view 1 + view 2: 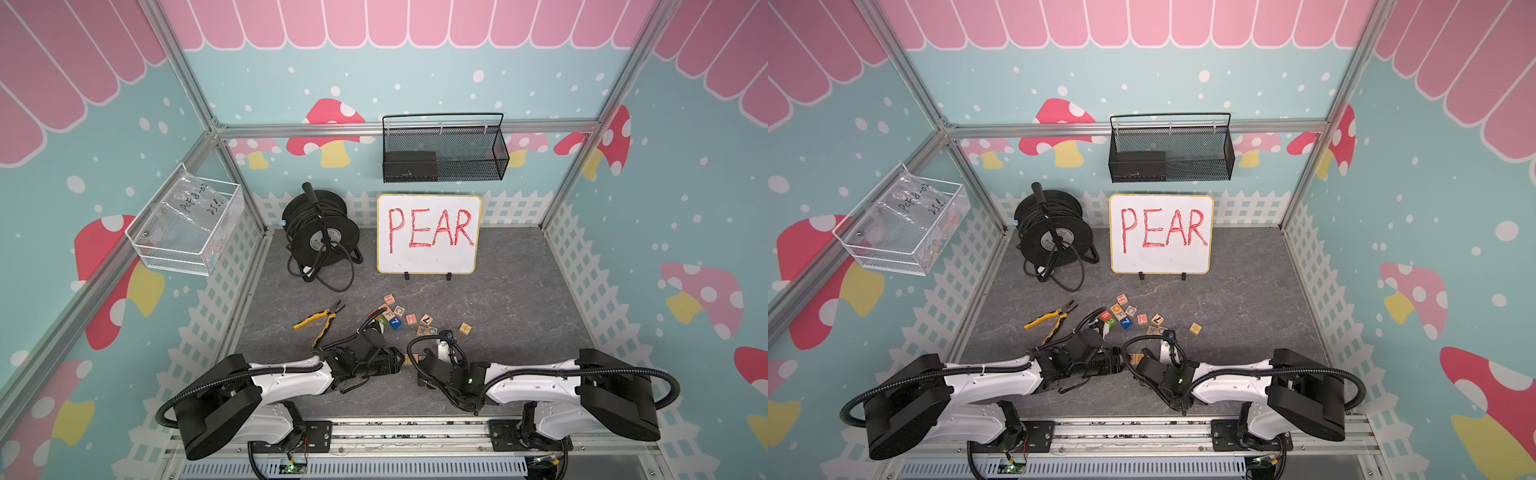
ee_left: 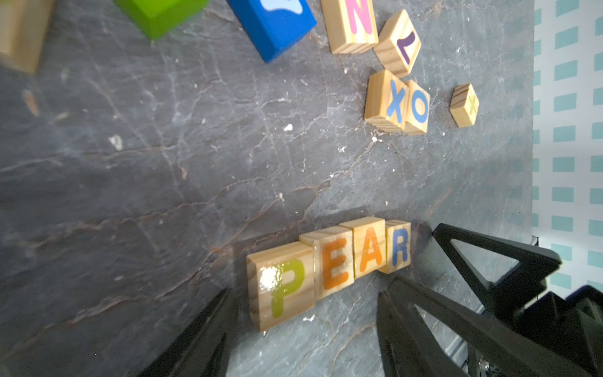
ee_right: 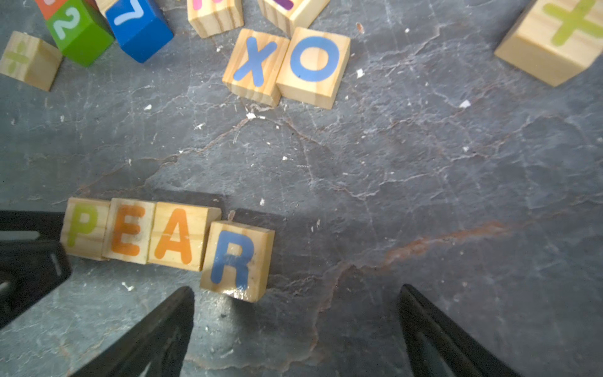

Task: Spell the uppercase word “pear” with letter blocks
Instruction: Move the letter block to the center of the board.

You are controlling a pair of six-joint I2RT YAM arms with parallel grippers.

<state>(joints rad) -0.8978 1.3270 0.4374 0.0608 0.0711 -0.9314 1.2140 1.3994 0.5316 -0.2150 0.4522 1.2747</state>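
Word row: the P block [image 2: 282,287], E block [image 2: 332,261], A block [image 2: 368,248] and R block [image 2: 398,246] lie face up at the near middle of the worktop [image 1: 519,299]. They read PEAR from left to right, and each touches the next.
R block: slightly turned and stepped out of line with the other three.
Left jaws: spread apart at the row's left end, grasping nothing. The P block sits loose between them.
Right jaws: spread apart at the row's right end, grasping nothing. The R block lies just off one fingertip [image 3: 186,293].
Spare blocks: the X block [image 3: 256,65] and O block [image 3: 313,65] touch side by side, just beyond the row. The plus block [image 3: 561,36] sits apart to their right, and the blue 7 cube [image 3: 137,26] and green 2 cube [image 3: 78,29] are to their left.
Whiteboard [image 1: 428,235]: upright at the far middle, with PEAR written in red.
Pliers [image 1: 320,320]: yellow-handled, left of the spare blocks.
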